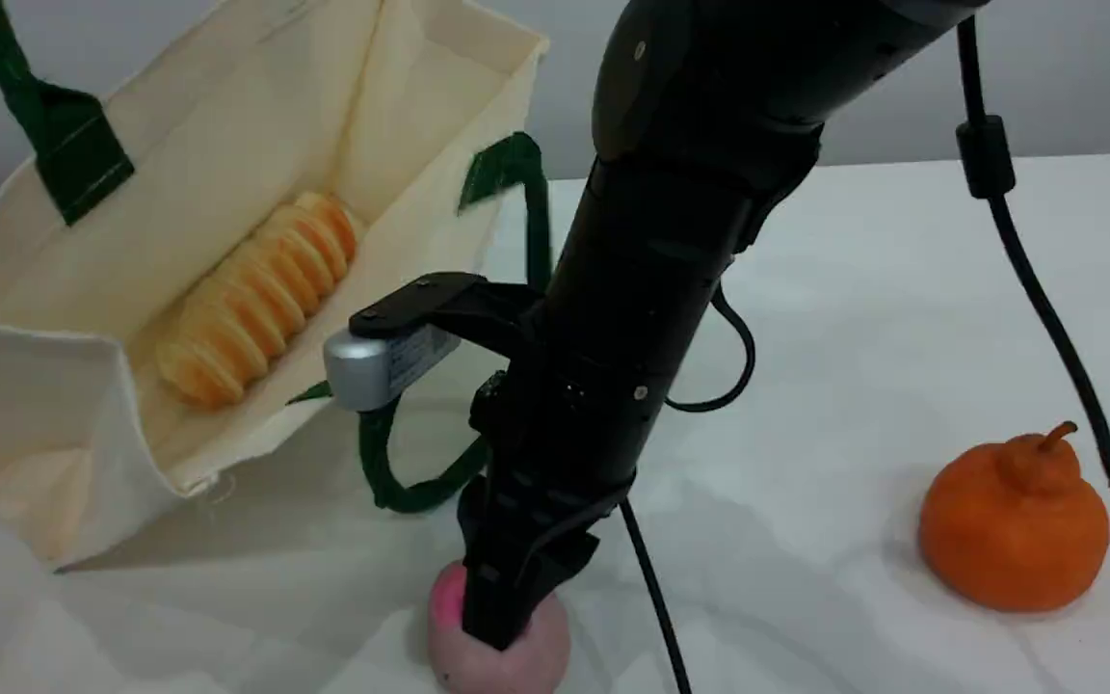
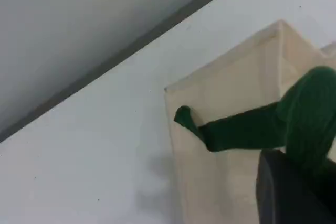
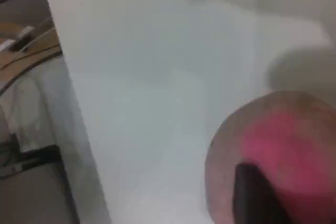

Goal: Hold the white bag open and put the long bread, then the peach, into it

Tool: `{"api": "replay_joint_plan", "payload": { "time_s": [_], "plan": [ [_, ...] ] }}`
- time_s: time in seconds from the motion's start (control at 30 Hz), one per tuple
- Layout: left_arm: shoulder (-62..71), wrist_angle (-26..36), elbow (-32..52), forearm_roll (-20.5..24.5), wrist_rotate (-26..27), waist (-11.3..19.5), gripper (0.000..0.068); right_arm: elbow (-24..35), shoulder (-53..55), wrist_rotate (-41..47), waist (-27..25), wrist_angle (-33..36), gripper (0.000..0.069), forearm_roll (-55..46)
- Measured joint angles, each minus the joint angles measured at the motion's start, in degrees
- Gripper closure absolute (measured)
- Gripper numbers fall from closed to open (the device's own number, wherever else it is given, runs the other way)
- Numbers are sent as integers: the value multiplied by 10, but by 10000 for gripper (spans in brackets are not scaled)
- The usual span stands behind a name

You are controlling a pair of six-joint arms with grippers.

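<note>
The white bag (image 1: 227,125) stands open at the left with the long bread (image 1: 256,294) lying on its bottom. One green handle (image 1: 54,116) runs up out of the scene view. In the left wrist view that handle (image 2: 247,129) hangs from my left gripper's fingertip (image 2: 286,190) above the bag's rim (image 2: 231,87). The left gripper is shut on it. The peach (image 1: 526,660) sits on the table at the front centre. My right gripper (image 1: 502,627) slants down over it, its fingers closed against its sides. In the right wrist view a dark fingertip (image 3: 254,195) lies against the peach (image 3: 283,140).
An orange stemmed fruit (image 1: 1013,525) sits on the table at the right. The bag's second green handle (image 1: 410,492) loops loose on the table behind my right arm. Black cables trail from the right arm toward the front and the right edge.
</note>
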Motion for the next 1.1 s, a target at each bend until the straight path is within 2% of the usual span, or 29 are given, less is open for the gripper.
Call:
{"api": "replay_joint_plan", "payload": {
  "time_s": [0.17,0.33,0.67,0.77,0.97,1.1],
  "plan": [
    [0,0,0,0,0,0,591,-6,-4,31,-2,17,461,-25],
    [0,0,0,-3,0,0,591,-18,-27,106,-13,23,461,-91],
    [0,0,0,-5,0,-1,591,-18,-136,202,-93,61,461,-102],
    [0,0,0,-7,0,-1,591,-18,-174,228,-111,62,461,-75],
    [0,0,0,-25,6,-1,591,-18,-252,283,-111,57,461,-1],
    [0,0,0,-31,6,-1,591,-18,-266,300,-108,49,461,78]
  ]
}}
